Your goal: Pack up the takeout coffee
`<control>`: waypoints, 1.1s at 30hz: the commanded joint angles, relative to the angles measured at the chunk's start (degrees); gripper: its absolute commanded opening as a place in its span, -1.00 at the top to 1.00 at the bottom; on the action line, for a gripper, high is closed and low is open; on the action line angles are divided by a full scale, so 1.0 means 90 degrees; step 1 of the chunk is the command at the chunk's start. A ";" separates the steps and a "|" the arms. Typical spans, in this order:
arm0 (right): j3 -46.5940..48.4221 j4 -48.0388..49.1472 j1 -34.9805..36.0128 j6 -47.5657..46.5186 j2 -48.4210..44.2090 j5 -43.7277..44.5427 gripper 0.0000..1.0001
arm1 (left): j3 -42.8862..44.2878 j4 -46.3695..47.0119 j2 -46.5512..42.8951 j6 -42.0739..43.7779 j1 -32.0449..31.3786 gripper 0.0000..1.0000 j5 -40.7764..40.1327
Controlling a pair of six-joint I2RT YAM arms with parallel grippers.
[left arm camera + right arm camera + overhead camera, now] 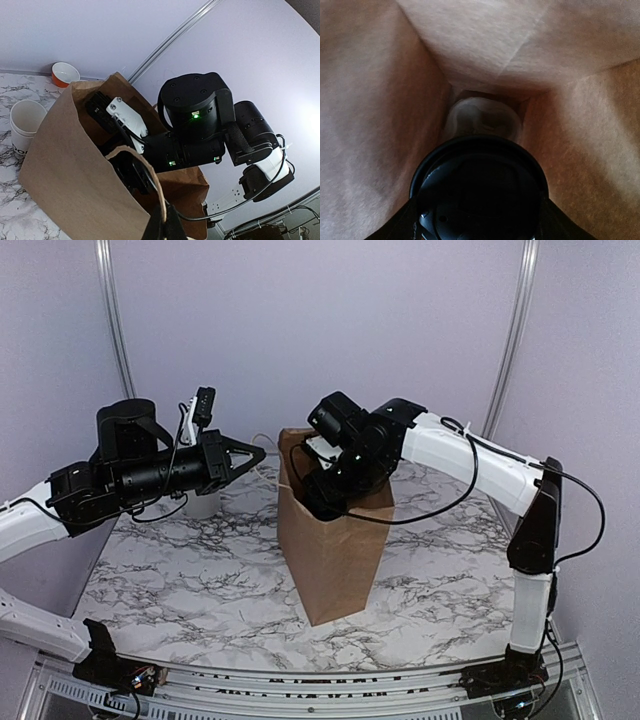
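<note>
On the white marble-pattern table (pixel 200 585) stands a tall brown paper bag (pixel 335 550), upright and open at the top. The left gripper (pixel 258 453) is closed and, as it seems from its wrist view, pinches a handle of the bag. The right gripper (pixel 479 227) is inside the bag, its jaws closed around the small white paper cup with the black round plastic lid (pixel 480 185). This takeout coffee hangs upright, above a pale round thing (pixel 482 117) on the bottom which I cannot identify. I think the cup is light, with a thin soft wall that bends under strong pressure. The best hold is just under the lid, where the rim is stiffer.
</note>
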 commanded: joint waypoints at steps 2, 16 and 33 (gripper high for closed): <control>0.0108 -0.0079 0.0254 0.0147 -0.0259 0.0159 -0.30 | -0.0061 0.0157 0.0022 -0.0135 -0.0056 1.00 -0.0159; -0.0090 -0.0232 0.0550 0.0319 -0.0204 -0.0008 -0.30 | -0.0366 0.0314 -0.0331 -0.0188 -0.0095 1.00 -0.0767; -0.0776 -0.0216 0.0674 0.0459 -0.0426 -0.0228 -0.30 | -0.0388 0.0252 -0.0398 -0.0015 -0.0090 1.00 -0.0907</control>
